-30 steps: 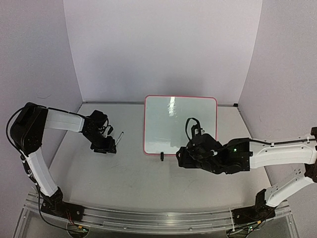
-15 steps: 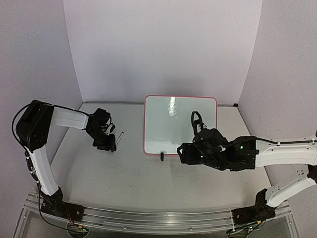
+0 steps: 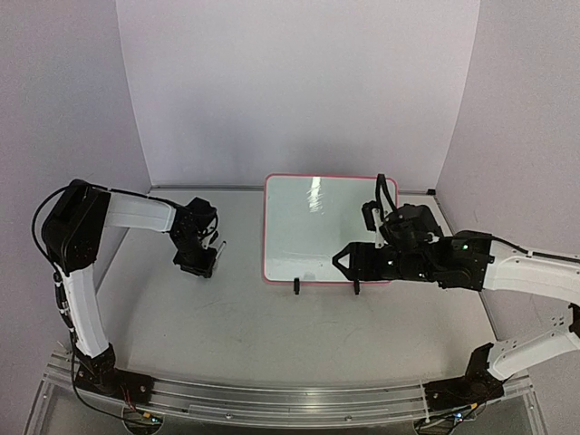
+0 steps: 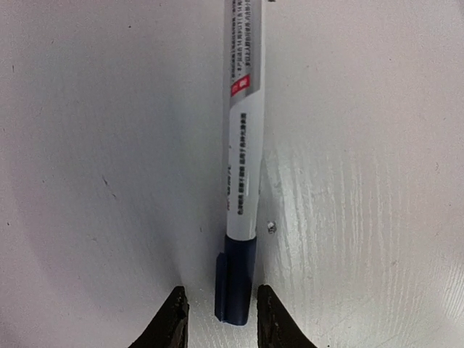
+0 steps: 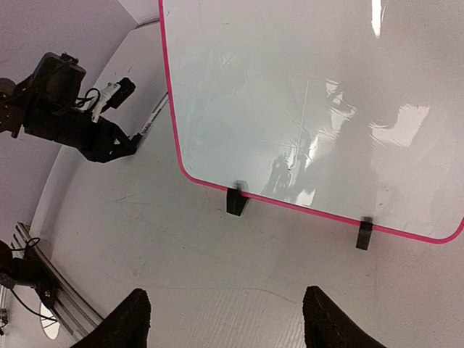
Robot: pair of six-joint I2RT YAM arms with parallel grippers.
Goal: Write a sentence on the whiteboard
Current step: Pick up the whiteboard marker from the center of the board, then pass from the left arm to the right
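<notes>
Change, left: the left end effector (image 4: 217, 319) is closing in on the whiteboard marker (image 4: 243, 145). Its released fingers are now straddling the dark cap without gripping it.
Change, right: the right end effector (image 5: 230, 322) is swinging away toward the worktop's (image 3: 254, 326) far edge. It is spread wide and holding nothing.
Meaning: pickup is only beginning, by my judgement.
Whiteboard (image 3: 299, 217): it is standing near the far edge, right of centre, and is showing no sentence.
Containers: none are showing.
</notes>
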